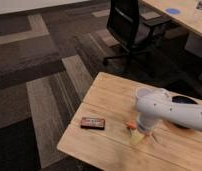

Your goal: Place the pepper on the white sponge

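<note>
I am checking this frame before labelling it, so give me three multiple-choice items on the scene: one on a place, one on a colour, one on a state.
1. Where does the dark brown-red bar lie on the wooden table?
A. near its left front edge
B. at its far right corner
C. on the office chair

2. What colour is the pepper?
A. blue
B. orange-red
C. black

3. Where is the pepper with respect to the gripper?
A. lifted high above the table
B. lying on the table beside the arm's lower end
C. resting on the floor

Answers:
1 A: the bar lies left of the white arm, close to the table's edge.
2 B: an orange-red bit shows next to the pale yellow piece.
3 B: the pepper lies on the wood; the gripper is above the table, largely hidden by the arm.
</note>
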Motion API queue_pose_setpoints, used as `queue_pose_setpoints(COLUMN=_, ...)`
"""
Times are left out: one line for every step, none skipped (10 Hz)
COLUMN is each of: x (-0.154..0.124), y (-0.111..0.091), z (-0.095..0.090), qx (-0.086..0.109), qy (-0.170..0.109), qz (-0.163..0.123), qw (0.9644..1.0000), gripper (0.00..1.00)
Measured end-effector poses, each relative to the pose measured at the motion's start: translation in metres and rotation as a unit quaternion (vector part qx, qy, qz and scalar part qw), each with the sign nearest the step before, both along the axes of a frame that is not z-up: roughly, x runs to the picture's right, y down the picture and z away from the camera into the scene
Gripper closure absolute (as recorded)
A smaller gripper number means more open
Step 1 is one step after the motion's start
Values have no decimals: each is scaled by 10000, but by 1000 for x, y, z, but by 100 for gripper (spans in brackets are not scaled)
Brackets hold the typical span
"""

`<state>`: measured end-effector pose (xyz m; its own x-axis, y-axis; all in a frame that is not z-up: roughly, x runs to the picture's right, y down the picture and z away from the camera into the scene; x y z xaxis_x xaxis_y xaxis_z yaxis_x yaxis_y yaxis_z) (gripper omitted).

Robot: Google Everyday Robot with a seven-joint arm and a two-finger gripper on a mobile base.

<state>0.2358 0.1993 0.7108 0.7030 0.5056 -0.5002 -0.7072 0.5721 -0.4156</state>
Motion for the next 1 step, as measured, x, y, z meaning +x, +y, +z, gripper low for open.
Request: queue_pose_setpoints(x=-3, y=-1, z=1, qx=9, qy=-23, qz=-14, qw=10000, gripper=20)
